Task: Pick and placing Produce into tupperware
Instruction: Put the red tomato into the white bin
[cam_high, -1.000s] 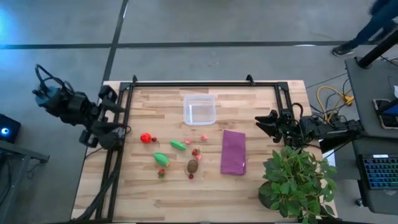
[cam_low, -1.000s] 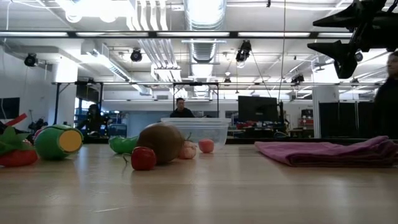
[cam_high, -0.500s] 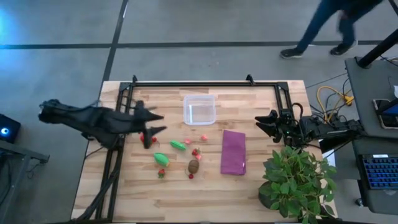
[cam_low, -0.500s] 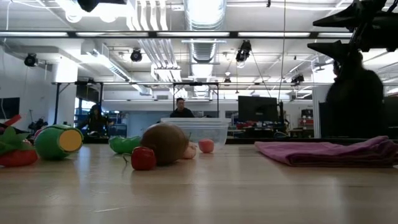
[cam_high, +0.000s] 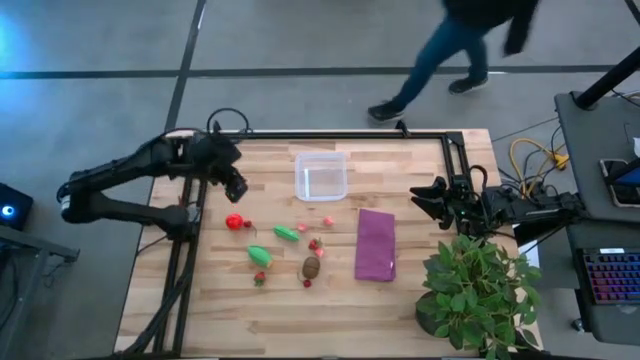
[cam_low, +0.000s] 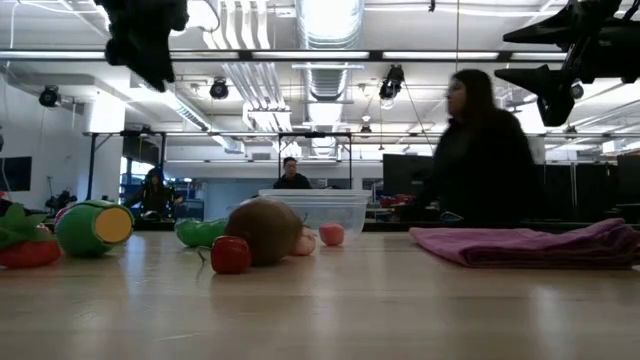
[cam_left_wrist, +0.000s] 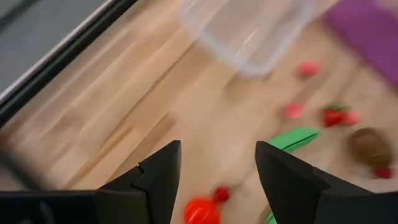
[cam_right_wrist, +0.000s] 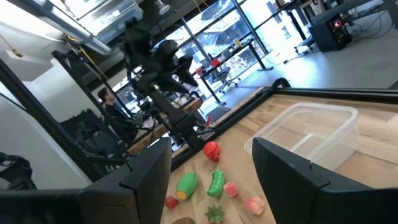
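The produce lies mid-table: a red round one, two green pieces, a brown oval and tiny pink-red bits. The clear square tupperware stands beyond them toward the far edge, with nothing in it. My left gripper hangs open above the table, left of the tupperware and just beyond the red round one. My right gripper waits open at the table's right side, raised, facing the tupperware.
A purple cloth lies flat to the right of the produce. A potted plant stands at the near right corner. A black frame runs along the far and side edges. A person walks past beyond the far edge.
My left arm has swung from the table's left edge out over the table, and its gripper now hangs above the wood near the red round one. The right arm has kept still. A person has walked leftward behind the table. No produce has moved.
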